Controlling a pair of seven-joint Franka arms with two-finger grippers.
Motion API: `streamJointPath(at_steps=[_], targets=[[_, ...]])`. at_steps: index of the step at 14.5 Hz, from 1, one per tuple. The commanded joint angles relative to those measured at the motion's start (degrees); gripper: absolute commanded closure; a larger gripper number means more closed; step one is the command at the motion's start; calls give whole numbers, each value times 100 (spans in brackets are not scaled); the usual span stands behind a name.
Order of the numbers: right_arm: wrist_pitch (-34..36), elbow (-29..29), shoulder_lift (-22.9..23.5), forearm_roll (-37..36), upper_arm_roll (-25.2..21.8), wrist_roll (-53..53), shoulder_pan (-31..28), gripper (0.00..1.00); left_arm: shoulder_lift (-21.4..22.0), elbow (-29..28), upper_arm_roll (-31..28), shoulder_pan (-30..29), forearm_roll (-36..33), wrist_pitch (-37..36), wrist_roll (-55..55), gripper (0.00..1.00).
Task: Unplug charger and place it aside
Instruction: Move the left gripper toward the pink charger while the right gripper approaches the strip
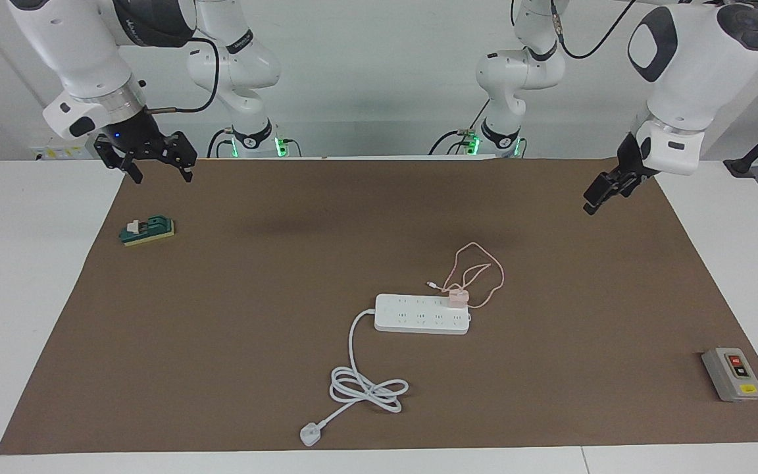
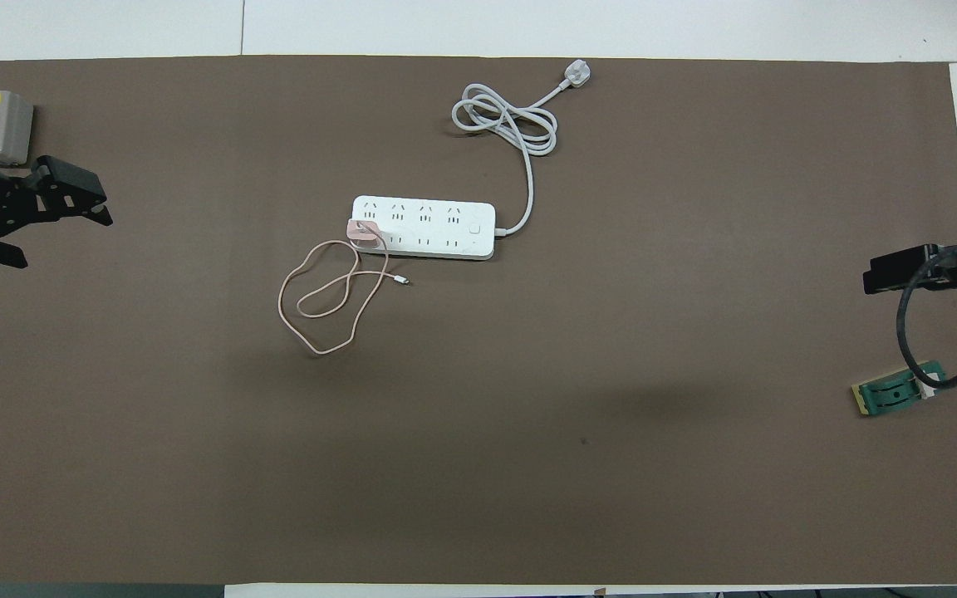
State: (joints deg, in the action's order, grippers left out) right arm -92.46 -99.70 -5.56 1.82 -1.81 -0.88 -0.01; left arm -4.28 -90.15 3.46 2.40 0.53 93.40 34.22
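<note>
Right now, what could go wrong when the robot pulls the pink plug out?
The charger sits in the end socket of the power strip, which lies loose on the mat, so the strip might lift or slide along. The charger's thin cable lies in loops and could snag. Both grippers hang above the table's ends.

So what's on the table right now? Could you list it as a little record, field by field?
charger: pink cube plugged into the power strip, at the strip's left-arm end
cable: pink loops on the mat, nearer the robots than the strip
power strip: white, mid-table
left gripper: in the air over the mat's left-arm end, holding nothing
right gripper: open, over the mat's right-arm end, waiting
switch box: grey
green block
</note>
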Motion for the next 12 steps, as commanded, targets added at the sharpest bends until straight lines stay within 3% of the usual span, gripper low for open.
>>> streamJointPath(at_steps=[1,4,7,12], targets=[[-27,-120,-112,344,180,1048,70,0,-336,269,-56,146,-44,160,1373,0],[-71,-85,-77,555,410,2613,430,0,-652,558,-56,278,-26,178,2847,0],[-307,-102,265,1442,419,4496,510,0,-1258,1006,-56,559,-79,363,4588,0],[-992,-172,705,2041,419,6789,1089,0,-1628,1139,-56,893,-62,494,5532,0]])
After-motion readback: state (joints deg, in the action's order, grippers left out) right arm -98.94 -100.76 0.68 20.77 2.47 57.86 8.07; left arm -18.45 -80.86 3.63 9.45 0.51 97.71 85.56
